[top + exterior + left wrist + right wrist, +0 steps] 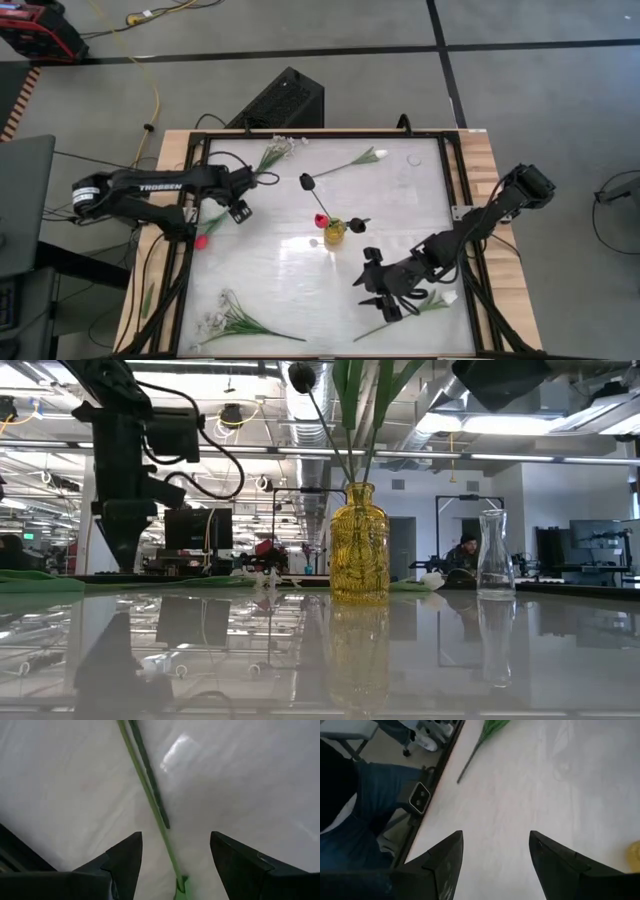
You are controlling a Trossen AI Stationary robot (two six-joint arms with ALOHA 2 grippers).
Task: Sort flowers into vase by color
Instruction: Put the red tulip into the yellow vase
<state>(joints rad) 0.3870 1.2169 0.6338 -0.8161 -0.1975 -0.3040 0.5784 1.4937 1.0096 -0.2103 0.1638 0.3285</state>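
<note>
**Op:** Left gripper (240, 211) sat near the bench's left edge, approx. mid-depth, fingers (125, 857) spread apart w/ nothing between them. From its wrist cam I saw a green stem (150, 800) running on the tabletop straight through the gap. A red tulip (201, 241) lay just beside it, closer to the left edge.

**Sup:** And the rest of the flowers?

**Op:** White blossom spray (232, 322) at the front-left corner, another spray (276, 150) at the back edge left of ctr. White tulip (362, 159) at the back edge, ctr. Yellow vase (333, 233) stood upright mid-bench w/ a red tulip (320, 219) and dark tulips (307, 181) in it. Clear glass vase (495, 552) was upright nr the back-right corner.

**Sup:** Right side?

**Op:** Right gripper (376, 290) hovered toward the front edge, right of ctr, fingers (445, 855) apart, holding nothing. A white tulip (428, 303) lay just beside it, toward the front-right corner.
</note>
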